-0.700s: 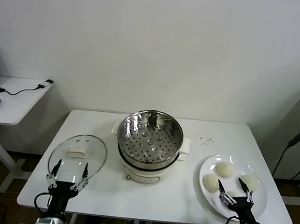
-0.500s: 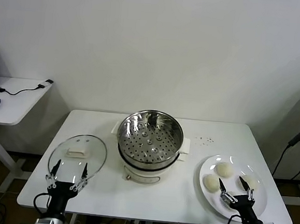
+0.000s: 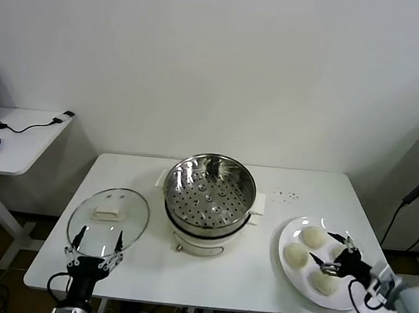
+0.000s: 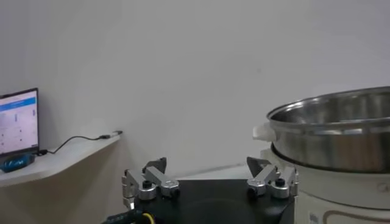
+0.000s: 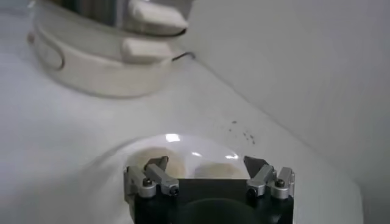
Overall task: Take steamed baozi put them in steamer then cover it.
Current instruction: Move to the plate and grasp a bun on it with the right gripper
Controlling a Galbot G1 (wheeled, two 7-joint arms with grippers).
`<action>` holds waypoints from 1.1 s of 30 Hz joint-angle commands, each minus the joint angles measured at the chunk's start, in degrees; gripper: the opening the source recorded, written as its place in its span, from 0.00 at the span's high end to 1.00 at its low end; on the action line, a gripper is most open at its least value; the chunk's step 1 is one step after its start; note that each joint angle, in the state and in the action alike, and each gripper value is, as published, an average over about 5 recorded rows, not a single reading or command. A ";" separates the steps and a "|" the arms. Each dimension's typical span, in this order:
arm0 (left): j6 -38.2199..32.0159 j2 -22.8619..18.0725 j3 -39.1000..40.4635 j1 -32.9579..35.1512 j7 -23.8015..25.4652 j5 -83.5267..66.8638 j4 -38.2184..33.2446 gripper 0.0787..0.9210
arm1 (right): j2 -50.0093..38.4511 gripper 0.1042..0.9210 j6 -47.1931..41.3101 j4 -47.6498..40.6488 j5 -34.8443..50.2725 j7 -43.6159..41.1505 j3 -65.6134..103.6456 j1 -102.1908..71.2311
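The steamer (image 3: 210, 200), a shiny steel pot with a perforated tray on a white base, stands uncovered mid-table. Its glass lid (image 3: 108, 217) lies flat to the left. Four steamed baozi (image 3: 313, 236) (image 3: 297, 255) (image 3: 324, 282) rest on a white plate (image 3: 340, 300) at the right. My right gripper (image 3: 325, 250) reaches in from the right and hangs open just over the plate among the buns, holding nothing. In the right wrist view the right gripper (image 5: 206, 164) has pale baozi (image 5: 168, 163) beyond it. My left gripper (image 3: 99, 233) stands open at the lid's near edge.
A side desk (image 3: 22, 138) with a blue mouse and a cable stands off to the left. In the left wrist view the steamer (image 4: 341, 134) rises close to the left gripper (image 4: 207, 165). A cable hangs at the far right (image 3: 413, 194).
My right gripper has swung from the table's front edge round to the right side and in over the plate, now lying sideways among the buns. The left gripper has stayed put.
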 commanded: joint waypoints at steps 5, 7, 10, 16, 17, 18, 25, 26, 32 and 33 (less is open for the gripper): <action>0.11 0.19 -0.08 -0.23 -0.52 -0.26 1.02 0.12 | -15.74 0.12 -1.50 -12.07 -6.76 -15.04 -35.21 37.14; 0.25 0.18 -0.14 -0.39 -0.53 -0.30 1.10 0.12 | -14.57 0.12 -0.35 -14.94 -8.04 -16.51 -46.04 46.43; 0.55 0.12 -0.22 -0.71 -0.51 -0.28 1.25 0.12 | -11.57 0.12 0.39 -18.84 -8.79 -18.18 -59.04 57.46; 1.03 -0.09 -0.58 -1.06 -0.54 -0.22 1.44 0.12 | -4.87 0.12 0.67 -24.95 -7.52 -19.79 -75.60 69.49; 1.08 -0.12 -0.66 -1.12 -0.54 -0.21 1.52 0.12 | -3.91 0.12 0.68 -25.80 -7.12 -19.88 -77.29 70.51; 1.10 -0.14 -0.74 -1.17 -0.55 -0.21 1.61 0.12 | -2.96 0.12 0.70 -26.62 -6.86 -19.95 -78.77 71.41; 1.30 -0.08 -1.17 -1.71 -0.55 -0.13 2.44 0.12 | 2.12 0.12 1.01 -31.26 -6.50 -19.71 -82.14 72.71; 1.33 -0.06 -1.20 -1.82 -0.56 -0.11 2.58 0.12 | 2.92 0.12 1.03 -31.92 -6.41 -19.62 -82.25 72.68; 1.41 -0.06 -1.25 -2.19 -0.62 0.02 3.30 0.12 | 7.07 0.12 1.19 -35.26 -6.41 -18.99 -82.37 71.99; 1.39 -0.05 -1.27 -2.20 -0.62 0.05 3.39 0.12 | 7.51 0.12 1.24 -35.62 -6.40 -18.90 -82.28 71.90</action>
